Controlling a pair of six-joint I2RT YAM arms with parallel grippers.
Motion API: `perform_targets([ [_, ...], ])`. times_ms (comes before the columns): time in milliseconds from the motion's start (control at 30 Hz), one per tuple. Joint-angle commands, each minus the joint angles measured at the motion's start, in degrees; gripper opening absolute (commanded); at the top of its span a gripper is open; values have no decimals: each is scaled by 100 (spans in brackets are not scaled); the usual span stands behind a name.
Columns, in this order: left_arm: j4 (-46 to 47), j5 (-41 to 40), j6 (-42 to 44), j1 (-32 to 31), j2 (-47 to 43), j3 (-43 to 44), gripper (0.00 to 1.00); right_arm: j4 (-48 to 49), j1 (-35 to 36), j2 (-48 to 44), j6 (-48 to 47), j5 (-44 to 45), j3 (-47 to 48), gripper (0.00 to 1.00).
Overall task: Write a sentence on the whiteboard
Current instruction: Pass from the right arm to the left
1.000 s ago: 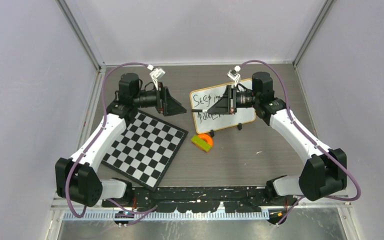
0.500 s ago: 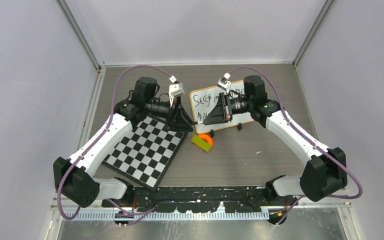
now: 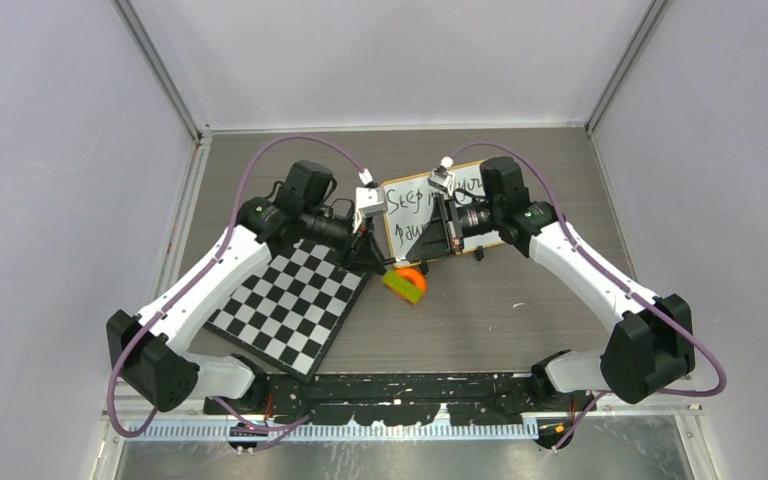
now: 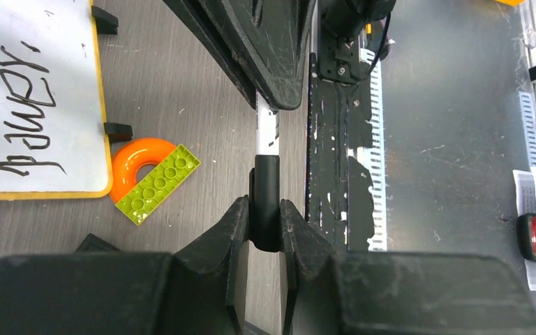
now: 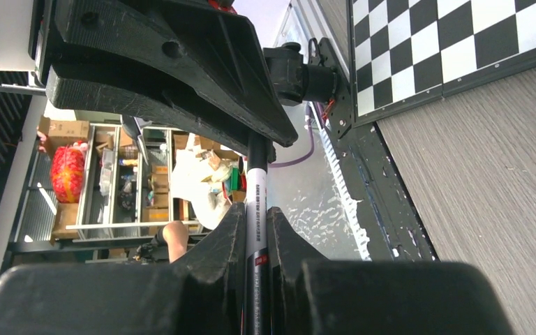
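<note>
Left hand point(image 4: 264, 213): fingers pressed against both sides of the black end of the marker point(image 4: 269, 129). Right hand point(image 5: 257, 220): clamped tight on the white barrel of the same marker, so the two hands hold it end to end above the table point(image 3: 520, 300), just in front of the whiteboard point(image 4: 56, 42). The whiteboard stands near the middle of the table's far edge and carries the sentence point(image 4: 26, 112). The word "power." with its full stop suggests the writing is complete. Judged step: passing over or capping the marker. The next move calls for one hand to let go, or for a straight pull along the barrel. Not determinable: whether the black end is a cap, and where the tip is. The right arm covers the middle of the upper line in the top view.
</note>
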Motion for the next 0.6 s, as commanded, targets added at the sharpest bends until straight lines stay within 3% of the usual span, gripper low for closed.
perform_targets([
  [0, -166, 251, 108, -106, 65, 197, 14, 35, 15, -35, -129, 220, 236, 0],
  [200, 423, 1128, -703, -120, 210, 133, 1, -120, 203, 26, -454, 278, 281, 0],
  [367, 2147, 1956, -2590, -113, 426, -460, 0, -823, 621, -44, -1631, 766, 522, 0],
  [567, 2109, 1815, -2673, -98, 457, -699, 0, -1769, 683, -193, -2745, 1235, 896, 0],
])
